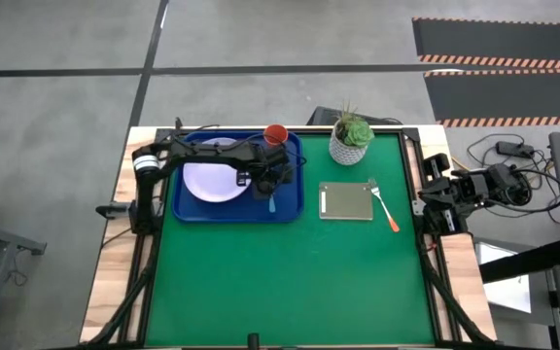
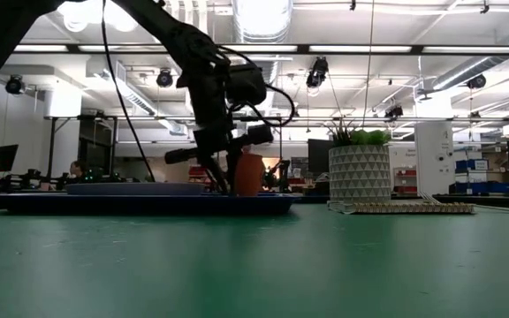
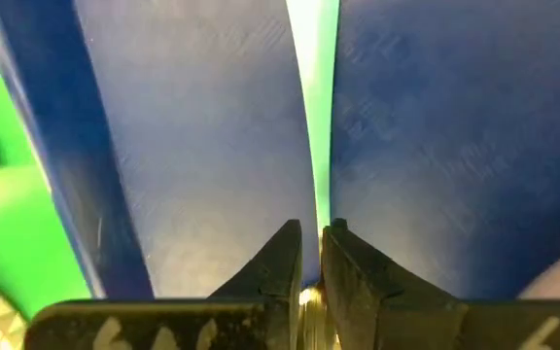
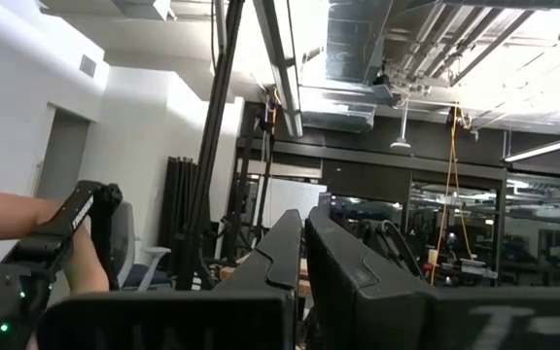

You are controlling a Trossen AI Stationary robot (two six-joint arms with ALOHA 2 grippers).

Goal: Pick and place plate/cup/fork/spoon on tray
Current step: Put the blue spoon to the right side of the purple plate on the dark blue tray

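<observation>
— So, how much of the setting is on the tray (image 1: pixel 294 209) by now?

— Three of four items, I'd judge. The plate (image 1: pixel 207 182) lies flat in the tray's left half, the cup (image 1: pixel 275 133) stands at its far right corner, and the spoon (image 1: pixel 272 202) is near the tray's right edge, its light blue handle showing just below the left gripper (image 1: pixel 270 180).

— Is the spoon let go?

— Not quite. In the left wrist view the two dark fingers (image 3: pixel 272 262) are pinched almost together on the thin handle, which runs away from them over the blue floor. So the jaws are clenched on the spoon, and it looks low enough to be at or near the tray.

— And what remains?

— The fork (image 1: pixel 385 206). It lies on the green table (image 1: pixel 280 282), touching or just beside the right side of the grey-green square pad (image 1: pixel 345 201), orange handle pointing near-right. The right gripper (image 1: pixel 431 192) waits at the table's right edge, its fingers drawn nearly shut on nothing.

— Materials?

— Smooth moulded plastic tray with a raised rim and rounded corners; a plain, pale lavender plate; a small round orange-red cup; slim cutlery with coloured handles. The white patterned pot (image 1: pixel 350 146) with its green plant stands far of the pad.
</observation>
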